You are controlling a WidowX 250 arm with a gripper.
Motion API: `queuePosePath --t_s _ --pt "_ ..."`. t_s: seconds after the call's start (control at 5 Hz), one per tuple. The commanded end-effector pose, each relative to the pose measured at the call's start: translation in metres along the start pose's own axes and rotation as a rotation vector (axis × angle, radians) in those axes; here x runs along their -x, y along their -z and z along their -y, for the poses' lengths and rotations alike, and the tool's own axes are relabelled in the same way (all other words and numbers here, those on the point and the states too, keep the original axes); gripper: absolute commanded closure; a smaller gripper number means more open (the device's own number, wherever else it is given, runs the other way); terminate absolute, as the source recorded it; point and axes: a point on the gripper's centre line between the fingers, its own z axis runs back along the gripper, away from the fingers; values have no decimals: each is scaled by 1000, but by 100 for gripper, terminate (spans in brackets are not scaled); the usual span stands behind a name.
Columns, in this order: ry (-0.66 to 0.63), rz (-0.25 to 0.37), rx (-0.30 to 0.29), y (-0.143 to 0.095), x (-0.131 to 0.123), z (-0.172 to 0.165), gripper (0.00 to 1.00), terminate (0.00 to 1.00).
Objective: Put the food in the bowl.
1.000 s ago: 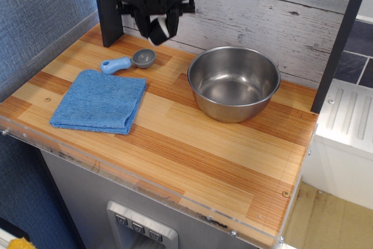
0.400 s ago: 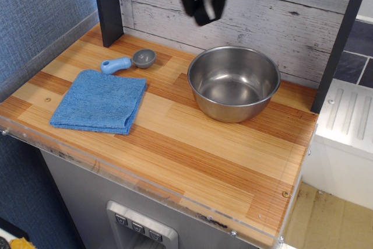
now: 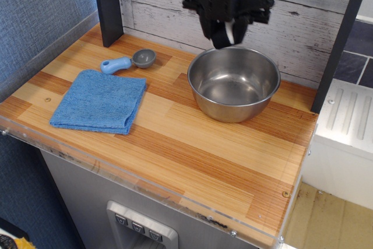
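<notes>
The shiny steel bowl [image 3: 233,83] stands on the wooden counter at the back right, and its inside shows nothing in it. My black gripper [image 3: 226,34] hangs just above the bowl's far rim. It is shut on the food [image 3: 232,29], a small roll with a white end showing between the black fingers.
A folded blue cloth [image 3: 99,101] lies on the left of the counter [image 3: 192,144]. A grey scoop with a blue handle [image 3: 129,62] lies behind it. A dark post [image 3: 108,5] stands at the back left, another at the right edge. A plank wall runs behind.
My gripper has carried the food from above the scoop at the back left to the right, and now is over the bowl's far rim.
</notes>
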Motion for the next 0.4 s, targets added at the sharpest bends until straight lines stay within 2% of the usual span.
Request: queuePosePath --t_s 0.0,0.2 --pt "8 -8 -24 -7 -12 -5 100 0" --pt "19 25 -16 8 -19 -7 100 0"
